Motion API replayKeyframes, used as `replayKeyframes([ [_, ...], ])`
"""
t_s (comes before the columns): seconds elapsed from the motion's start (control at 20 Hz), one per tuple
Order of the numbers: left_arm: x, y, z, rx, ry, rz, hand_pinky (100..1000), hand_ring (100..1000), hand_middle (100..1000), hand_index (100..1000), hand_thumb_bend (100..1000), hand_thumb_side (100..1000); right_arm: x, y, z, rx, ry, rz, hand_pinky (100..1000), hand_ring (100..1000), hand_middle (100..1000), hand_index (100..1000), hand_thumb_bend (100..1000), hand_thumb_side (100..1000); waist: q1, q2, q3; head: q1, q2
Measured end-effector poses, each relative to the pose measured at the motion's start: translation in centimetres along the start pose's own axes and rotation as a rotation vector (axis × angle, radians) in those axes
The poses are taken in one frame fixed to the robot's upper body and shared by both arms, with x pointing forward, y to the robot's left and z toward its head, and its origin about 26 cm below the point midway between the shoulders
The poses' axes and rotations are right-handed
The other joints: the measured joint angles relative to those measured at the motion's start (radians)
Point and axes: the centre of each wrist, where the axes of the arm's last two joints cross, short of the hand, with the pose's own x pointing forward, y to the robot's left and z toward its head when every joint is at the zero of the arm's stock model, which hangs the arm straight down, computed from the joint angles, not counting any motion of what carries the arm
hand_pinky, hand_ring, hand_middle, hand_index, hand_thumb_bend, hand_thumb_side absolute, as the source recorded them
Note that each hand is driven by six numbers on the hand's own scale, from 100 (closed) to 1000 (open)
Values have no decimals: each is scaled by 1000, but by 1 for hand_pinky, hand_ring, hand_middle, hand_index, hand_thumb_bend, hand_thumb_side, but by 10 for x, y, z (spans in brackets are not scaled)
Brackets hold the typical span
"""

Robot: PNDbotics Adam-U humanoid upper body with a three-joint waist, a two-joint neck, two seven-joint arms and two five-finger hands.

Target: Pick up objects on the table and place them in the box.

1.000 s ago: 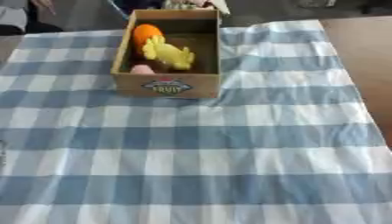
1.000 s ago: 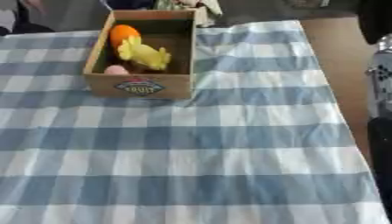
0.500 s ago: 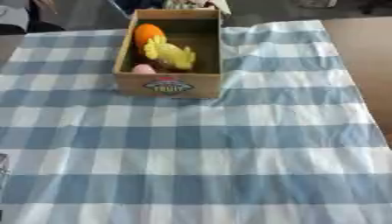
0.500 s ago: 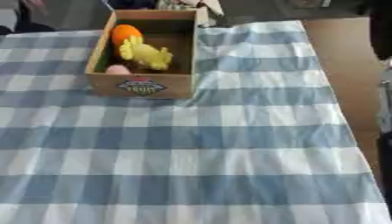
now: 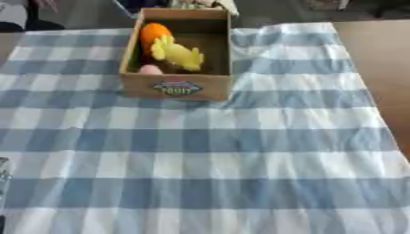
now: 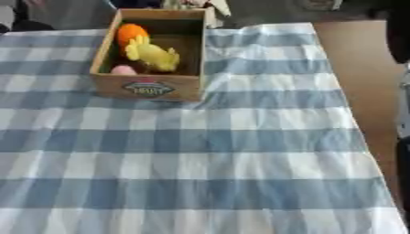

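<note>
Nothing on the blue-and-white checked tablecloth (image 5: 240, 151) has shifted since earlier; the brown cardboard box (image 5: 178, 87) sits far-left holding orange, yellow and pink items, neither hand visible, both raised and partly open.

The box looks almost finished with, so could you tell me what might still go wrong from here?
The yellow toy lies high across the box, beside the orange ball and pink item; another drop might knock it out. The checked cloth is wrinkled beside the box, so a dragging arm could shift both.
</note>
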Motion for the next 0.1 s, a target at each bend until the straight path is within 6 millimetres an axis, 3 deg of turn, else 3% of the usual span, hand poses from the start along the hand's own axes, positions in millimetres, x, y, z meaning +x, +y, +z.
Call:
replayKeyframes([
  [0.1,0,0,0,2,0,0,540,649,607,856,100,781,0,-1,0,-3,-1,-7,897,763,633,805,100,628,-4,-2,2,0,0],
])
